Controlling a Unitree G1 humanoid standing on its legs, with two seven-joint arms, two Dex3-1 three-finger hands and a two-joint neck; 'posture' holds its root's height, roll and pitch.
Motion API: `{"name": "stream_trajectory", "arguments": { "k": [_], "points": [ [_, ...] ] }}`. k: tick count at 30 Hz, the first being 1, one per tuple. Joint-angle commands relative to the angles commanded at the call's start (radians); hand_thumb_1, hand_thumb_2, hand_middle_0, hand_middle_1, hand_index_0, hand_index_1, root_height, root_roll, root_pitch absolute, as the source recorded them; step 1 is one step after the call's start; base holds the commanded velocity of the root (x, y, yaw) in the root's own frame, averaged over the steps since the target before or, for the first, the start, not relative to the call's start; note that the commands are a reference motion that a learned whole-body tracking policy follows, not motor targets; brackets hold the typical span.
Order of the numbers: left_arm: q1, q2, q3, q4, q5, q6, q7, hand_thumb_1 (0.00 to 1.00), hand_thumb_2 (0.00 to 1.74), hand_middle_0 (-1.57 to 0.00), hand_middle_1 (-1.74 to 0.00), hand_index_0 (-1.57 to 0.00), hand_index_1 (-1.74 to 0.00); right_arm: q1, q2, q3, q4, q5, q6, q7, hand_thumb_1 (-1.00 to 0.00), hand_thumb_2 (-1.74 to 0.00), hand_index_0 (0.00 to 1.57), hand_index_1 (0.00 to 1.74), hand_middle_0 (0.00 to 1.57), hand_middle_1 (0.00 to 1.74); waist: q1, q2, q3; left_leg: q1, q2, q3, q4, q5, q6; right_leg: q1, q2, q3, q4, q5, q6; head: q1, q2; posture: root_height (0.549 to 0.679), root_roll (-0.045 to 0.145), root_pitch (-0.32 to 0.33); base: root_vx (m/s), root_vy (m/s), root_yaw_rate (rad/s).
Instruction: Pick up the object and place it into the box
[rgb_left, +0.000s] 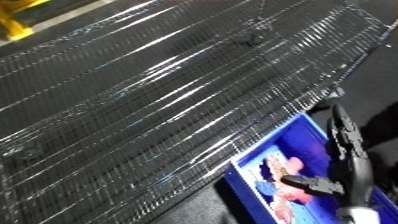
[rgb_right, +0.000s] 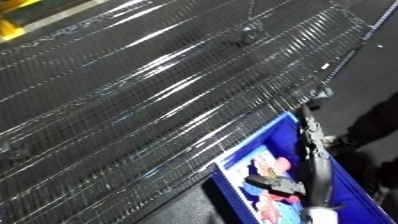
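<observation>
Left eye view shows a tilted scene: a wide shelf of shiny silver wire mesh (rgb_left: 169, 95) fills most of the picture, running from the near left up to the far right, with bright streaks of light along its wires. Off its near right edge sits a bright blue plastic bin (rgb_left: 306, 131) with upright walls, set just beside the shelf's rim.

Inside the bin lies the task's thing, a soft-looking pink and white object with patches of light blue (rgb_left: 277, 167); its exact shape is hard to make out. It rests on the bin's floor, toward the near side of the compartment.

The robot's right hand (rgb_left: 351, 150), black and slender, comes in from the lower right corner and reaches over the bin. Its long fingers (rgb_left: 342, 125) stretch straight toward the far end of the bin, along the right wall, and hold nothing. Its thumb (rgb_left: 311, 183) juts out to the left, lying across the pink and white object, above or on it; contact cannot be judged. The object sits just to the left of the palm, not enclosed by the fingers.

A yellow post base (rgb_left: 12, 25) stands on the dark floor at the far left corner.

The left hand shows in neither view.
</observation>
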Motion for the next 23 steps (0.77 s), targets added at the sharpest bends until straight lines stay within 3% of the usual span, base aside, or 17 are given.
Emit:
{"name": "stream_trajectory", "arguments": {
  "k": [10, 16, 23],
  "points": [
    [-0.027, -0.001, 0.006, -0.005, 0.01, 0.002, 0.012, 1.0, 1.74, -1.57, -1.74, -1.57, -1.74, -0.079, 0.019, 0.11, -0.029, -0.055, 0.032, 0.035, 0.0, 0.0, 0.0, 0.0, 0.0, 0.0, 0.05, 0.001, 0.002, -0.014, -0.016, -0.027, 0.02, -0.005, 0.0009, 0.004, -0.01, -0.016, 0.022, -0.01, -0.0013, -0.16, -0.006, 0.644, 0.075, -0.118, -0.012, 0.006, 0.104],
    [-0.028, -0.004, 0.015, -0.004, 0.012, -0.003, 0.016, 1.0, 1.74, -1.57, -1.74, -1.57, -1.74, -0.111, 0.013, 0.145, -0.03, -0.095, 0.045, 0.036, 0.0, 0.0, 0.0, 0.0, 0.0, 0.0, 0.07, -0.004, 0.003, -0.017, -0.019, -0.036, 0.021, -0.005, 0.0007, 0.006, -0.0129, -0.021, 0.023, -0.01, 0.0003, -0.204, 0.011, 0.644, 0.072, -0.119, -0.013, 0.012, 0.025],
    [-0.026, -0.006, 0.025, -0.002, 0.009, -0.007, 0.019, 1.0, 1.74, -1.57, -1.74, -1.57, -1.74, -0.133, 0.01, 0.165, -0.017, -0.105, 0.052, 0.038, 0.0, 0.0, 0.0, 0.0, 0.0, 0.0, 0.085, -0.012, 0.005, -0.018, -0.02, -0.045, 0.026, -0.009, 0.0029, 0.009, -0.0135, -0.026, 0.028, -0.014, 0.0015, -0.253, -0.006, 0.644, 0.069, -0.121, -0.013, 0.007, 0.013]
  ]
}}
